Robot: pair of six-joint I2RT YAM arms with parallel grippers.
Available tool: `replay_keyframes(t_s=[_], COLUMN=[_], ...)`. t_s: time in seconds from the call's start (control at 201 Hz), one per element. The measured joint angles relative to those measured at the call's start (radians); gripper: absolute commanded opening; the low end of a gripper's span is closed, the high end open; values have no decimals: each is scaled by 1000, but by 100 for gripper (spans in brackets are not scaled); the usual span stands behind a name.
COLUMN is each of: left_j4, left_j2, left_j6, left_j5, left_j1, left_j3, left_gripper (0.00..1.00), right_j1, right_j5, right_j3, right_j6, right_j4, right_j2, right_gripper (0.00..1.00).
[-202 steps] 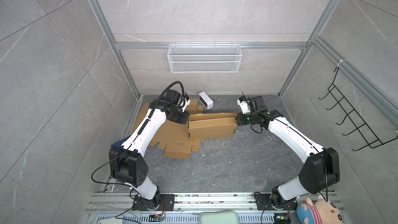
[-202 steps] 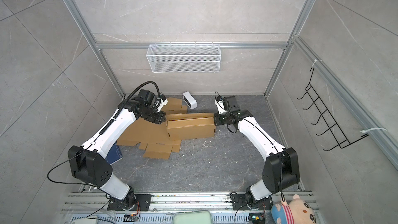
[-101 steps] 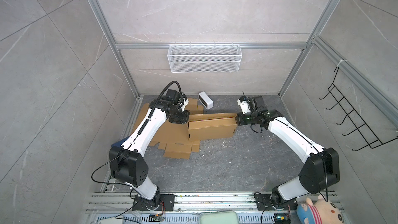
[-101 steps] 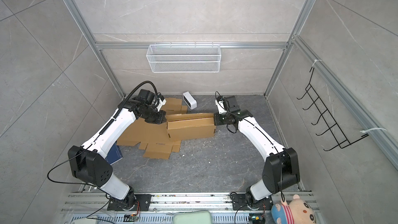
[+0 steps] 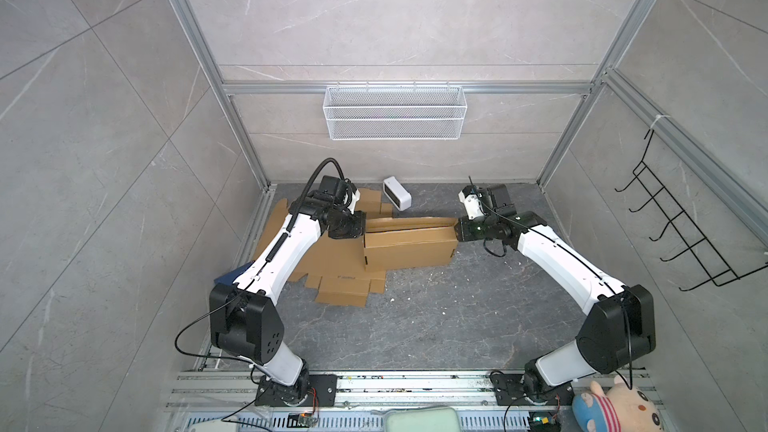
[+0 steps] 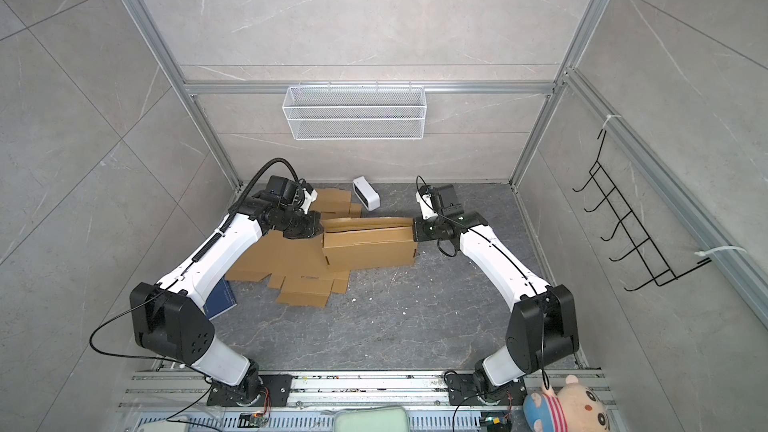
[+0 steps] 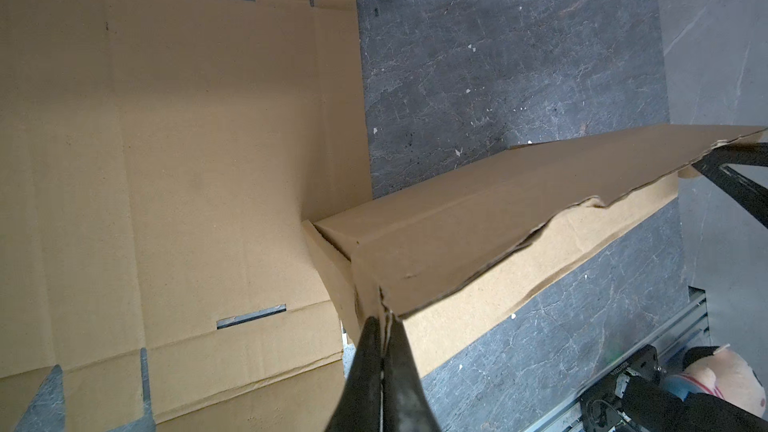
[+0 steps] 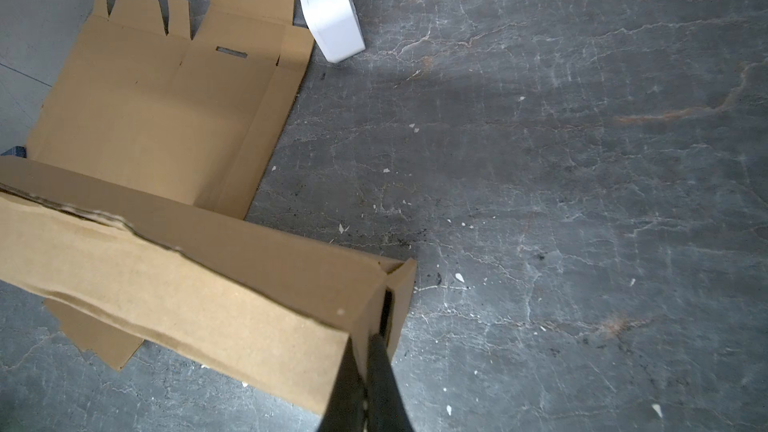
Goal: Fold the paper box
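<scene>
Well, the paper box (image 5: 409,245) lies toward the back of the grey floor (image 5: 436,326). Its long axis runs side to side between the two arms, and one long face is turned toward the front. The left gripper (image 7: 381,320) is pinched tight on the corner at the box's left end. The right gripper (image 8: 376,338) is likewise squeezed closed on the edge of the right end. The upper long edge looks ragged. The left end sits over flat cardboard (image 5: 340,284), which spreads out leftward and forward. A white device (image 5: 397,193) rests just behind, apart from the box. Forward and to the right the floor lies open, and the back wall stands close behind.
</scene>
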Motion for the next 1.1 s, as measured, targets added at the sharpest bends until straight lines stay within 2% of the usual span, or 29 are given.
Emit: replay_keyframes(t_s=[1.0, 1.105], left_j4=[232, 253], left_j2=[-68, -68], left_j6=[-35, -32], left_j5=[22, 21], left_j1=[7, 8], left_j3=[-181, -191], left_gripper=[4, 4], right_j1=[0, 0], right_j5=[8, 8], right_j3=[0, 0], right_j6=[13, 19], right_j4=[-1, -3], right_j2=[0, 0], right_gripper=[0, 6])
